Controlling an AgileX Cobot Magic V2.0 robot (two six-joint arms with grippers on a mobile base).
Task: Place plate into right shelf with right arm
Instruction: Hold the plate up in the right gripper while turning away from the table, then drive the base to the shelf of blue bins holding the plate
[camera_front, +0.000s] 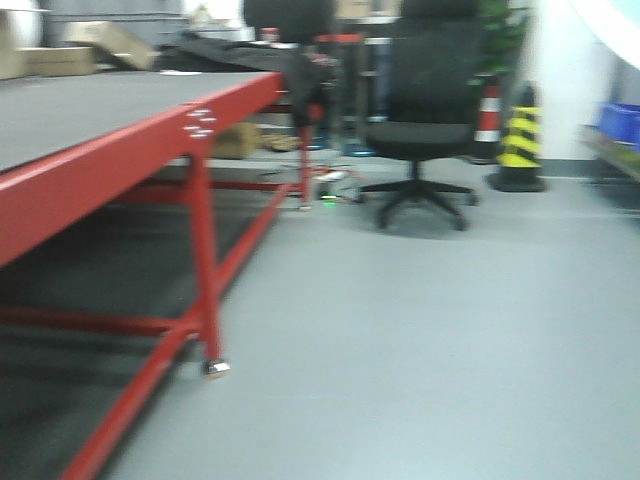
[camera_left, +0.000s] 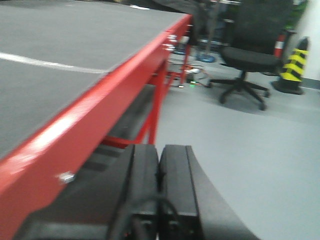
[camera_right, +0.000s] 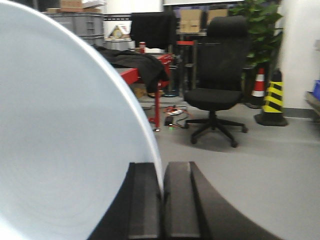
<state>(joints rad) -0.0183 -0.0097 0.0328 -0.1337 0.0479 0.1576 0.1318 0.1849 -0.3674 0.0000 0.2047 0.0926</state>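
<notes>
In the right wrist view the white plate (camera_right: 65, 140) fills the left half of the picture, held on edge. My right gripper (camera_right: 163, 172) is shut on its rim, one finger on each face. In the left wrist view my left gripper (camera_left: 159, 152) is shut and empty, low beside the red-framed table (camera_left: 90, 115). The right shelf shows only as a sliver at the far right of the front view (camera_front: 612, 148), with a blue bin (camera_front: 620, 120) on it; its edge also shows in the right wrist view (camera_right: 314, 100).
The red-framed table (camera_front: 120, 150) with a grey top runs along the left. A black office chair (camera_front: 425, 120) stands ahead on the grey floor. A yellow-and-black bollard (camera_front: 519, 145) and a striped cone (camera_front: 489, 112) stand beside it. Boxes and a dark cloth (camera_front: 250, 55) lie on the far table end.
</notes>
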